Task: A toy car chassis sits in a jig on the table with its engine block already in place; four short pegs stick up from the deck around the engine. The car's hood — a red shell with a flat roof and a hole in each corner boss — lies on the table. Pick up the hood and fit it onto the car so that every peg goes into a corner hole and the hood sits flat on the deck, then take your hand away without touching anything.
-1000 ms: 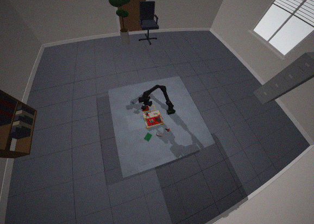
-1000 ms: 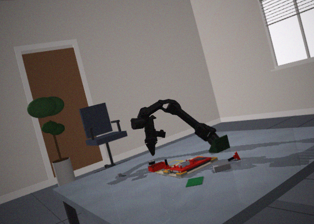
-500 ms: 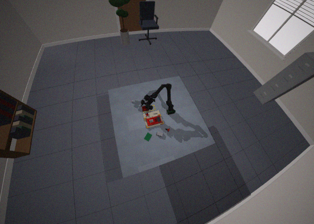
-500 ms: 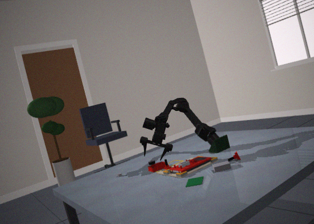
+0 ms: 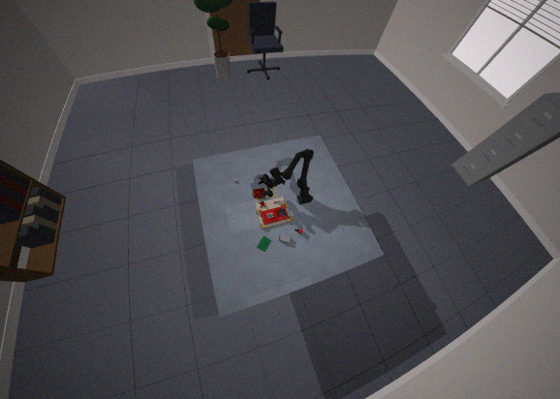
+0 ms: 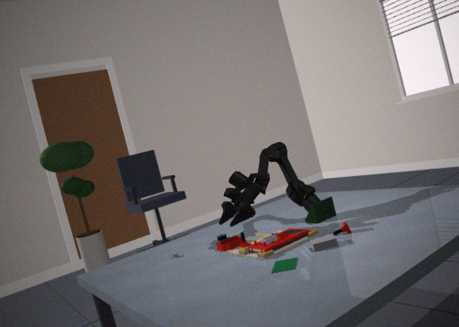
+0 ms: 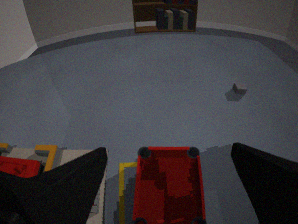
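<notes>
The red hood [image 5: 259, 193] [image 6: 229, 243] [image 7: 170, 185] lies on the table beside the jig board, with dark round bosses at its corners. The red chassis [image 5: 281, 215] [image 6: 291, 234] [image 7: 20, 167] sits in the jig with the grey engine block [image 5: 269, 216] [image 6: 270, 238] on its deck. The four pegs are too small to make out clearly. My gripper [image 5: 265, 186] [image 6: 227, 224] [image 7: 170, 153] is open and empty, tilted above the hood without touching it. In the wrist view the fingers appear on either side of the hood.
A green plate [image 5: 264, 243] [image 6: 285, 265], a grey block [image 5: 285, 238] [image 6: 324, 244] and a small red part [image 5: 299, 230] [image 6: 345, 228] lie beyond the chassis. A small greyish piece [image 5: 236, 182] [image 6: 177, 255] [image 7: 240, 89] lies apart. A yellow outline [image 7: 121, 200] runs beside the hood.
</notes>
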Motion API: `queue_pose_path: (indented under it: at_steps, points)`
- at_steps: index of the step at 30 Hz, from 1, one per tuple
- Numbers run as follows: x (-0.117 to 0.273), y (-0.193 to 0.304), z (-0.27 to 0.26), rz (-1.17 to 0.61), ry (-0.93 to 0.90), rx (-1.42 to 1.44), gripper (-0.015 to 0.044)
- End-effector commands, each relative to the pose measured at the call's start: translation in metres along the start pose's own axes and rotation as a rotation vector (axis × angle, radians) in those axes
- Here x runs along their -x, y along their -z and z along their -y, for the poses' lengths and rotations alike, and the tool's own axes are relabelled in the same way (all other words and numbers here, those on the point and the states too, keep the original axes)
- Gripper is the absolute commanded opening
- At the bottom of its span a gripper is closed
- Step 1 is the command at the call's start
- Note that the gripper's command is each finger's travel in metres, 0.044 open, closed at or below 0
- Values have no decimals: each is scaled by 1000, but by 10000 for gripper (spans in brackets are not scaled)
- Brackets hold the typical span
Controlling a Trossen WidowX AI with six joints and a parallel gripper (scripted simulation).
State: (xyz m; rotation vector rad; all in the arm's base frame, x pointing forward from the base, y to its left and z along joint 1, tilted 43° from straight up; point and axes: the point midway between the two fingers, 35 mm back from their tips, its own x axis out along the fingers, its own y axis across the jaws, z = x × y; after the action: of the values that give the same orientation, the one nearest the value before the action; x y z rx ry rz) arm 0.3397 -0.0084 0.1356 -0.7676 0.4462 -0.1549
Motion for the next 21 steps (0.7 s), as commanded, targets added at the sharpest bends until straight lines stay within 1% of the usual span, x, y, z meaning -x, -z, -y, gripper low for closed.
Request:
queue_pose_path:
  at_steps: [1,21]
  points:
    - [1,1,0,9,3,-27,440]
    - [-9,12,1,11,4,-29,440]
